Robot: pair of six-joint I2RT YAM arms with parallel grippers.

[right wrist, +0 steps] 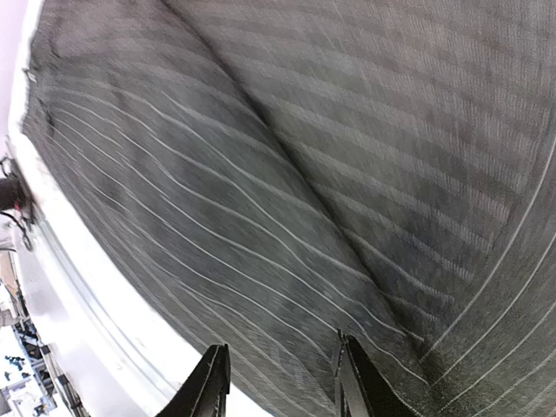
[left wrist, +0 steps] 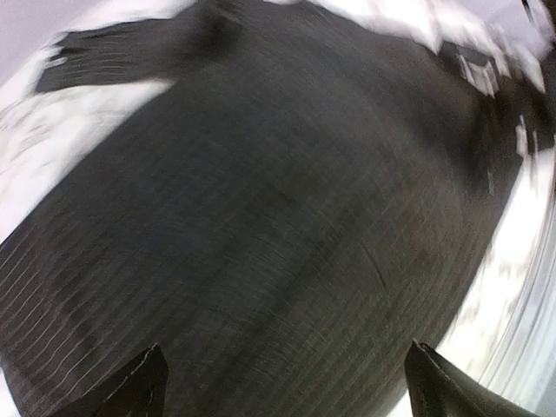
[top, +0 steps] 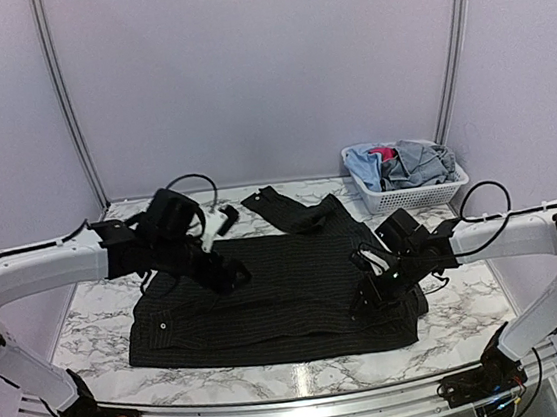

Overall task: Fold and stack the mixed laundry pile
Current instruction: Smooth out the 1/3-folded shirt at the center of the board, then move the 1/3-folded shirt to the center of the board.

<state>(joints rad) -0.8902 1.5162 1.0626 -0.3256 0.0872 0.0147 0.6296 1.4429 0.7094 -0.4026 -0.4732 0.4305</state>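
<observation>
Shirt (top: 278, 294) flat on desk (top: 102, 334), long axis L-R, sleeve (top: 284, 208) pointing far. L tool (left wrist: 287, 382) wide above it; R tool (right wrist: 282, 382) narrow, grip unclear.

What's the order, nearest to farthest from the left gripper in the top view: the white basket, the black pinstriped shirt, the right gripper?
From the left gripper:
1. black pinstriped shirt, directly beneath it.
2. right gripper, across the shirt on its right side.
3. white basket, far right, at the back.
</observation>
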